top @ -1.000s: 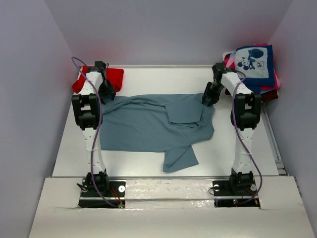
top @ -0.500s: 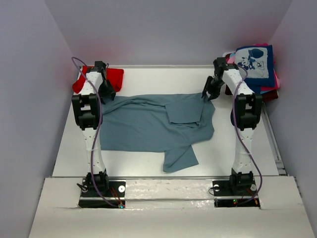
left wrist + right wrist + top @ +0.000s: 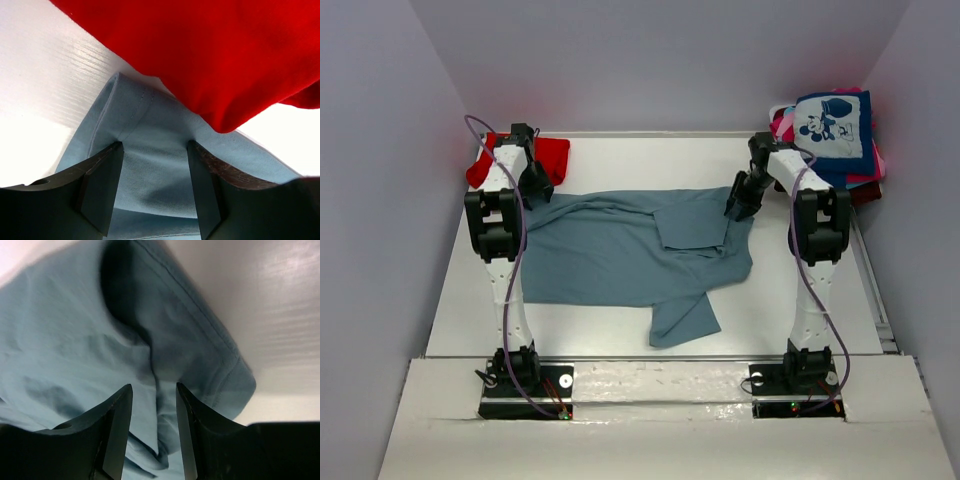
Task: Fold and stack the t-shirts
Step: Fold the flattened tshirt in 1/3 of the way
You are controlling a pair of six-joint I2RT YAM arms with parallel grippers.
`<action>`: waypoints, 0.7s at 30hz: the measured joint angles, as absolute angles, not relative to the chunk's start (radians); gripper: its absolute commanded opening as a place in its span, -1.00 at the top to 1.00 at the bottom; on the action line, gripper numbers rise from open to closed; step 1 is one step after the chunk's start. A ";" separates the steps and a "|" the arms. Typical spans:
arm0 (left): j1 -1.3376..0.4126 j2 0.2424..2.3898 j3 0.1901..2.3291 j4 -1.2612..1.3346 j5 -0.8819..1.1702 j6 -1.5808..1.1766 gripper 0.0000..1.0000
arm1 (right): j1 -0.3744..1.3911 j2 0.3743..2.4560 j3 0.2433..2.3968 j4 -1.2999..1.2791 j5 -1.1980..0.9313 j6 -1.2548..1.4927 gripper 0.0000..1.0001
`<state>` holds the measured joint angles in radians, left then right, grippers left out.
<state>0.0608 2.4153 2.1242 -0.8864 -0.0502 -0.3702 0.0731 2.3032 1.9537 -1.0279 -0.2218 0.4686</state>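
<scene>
A grey-blue t-shirt (image 3: 620,250) lies spread and partly folded on the white table (image 3: 650,160). My left gripper (image 3: 535,190) is low at the shirt's far left corner, beside a red t-shirt (image 3: 552,158). In the left wrist view the gripper (image 3: 155,146) is open, its jaws straddling the blue cloth (image 3: 155,175) just below the red shirt (image 3: 210,55). My right gripper (image 3: 738,205) is at the shirt's far right corner. In the right wrist view it (image 3: 154,387) is open, with a fold of blue cloth (image 3: 65,340) between the jaws.
A stack of t-shirts (image 3: 835,130) with the navy cartoon-mouse one on top sits at the far right corner, pink and maroon edges showing under it. Grey walls close in the table on three sides. One sleeve of the blue shirt (image 3: 682,318) points toward the near edge.
The right gripper lifted off toward the far right half a second ago, then came back down onto the shirt's far right corner. The left arm and the shirt have not moved.
</scene>
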 measured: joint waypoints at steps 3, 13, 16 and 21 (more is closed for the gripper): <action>0.061 2.413 2.120 -0.883 -0.050 -0.369 -0.33 | 0.073 2.278 1.915 -1.024 -0.231 0.469 0.09; 0.061 2.413 2.118 -0.880 -0.050 -0.368 -0.33 | 0.073 2.241 1.888 -1.002 -0.269 0.469 0.12; 0.061 2.413 2.118 -0.880 -0.050 -0.368 -0.33 | 0.073 2.241 1.895 -1.000 -0.278 0.469 0.12; 0.061 2.413 2.118 -0.880 -0.050 -0.368 -0.33 | 0.073 2.241 1.894 -0.985 -0.292 0.470 0.12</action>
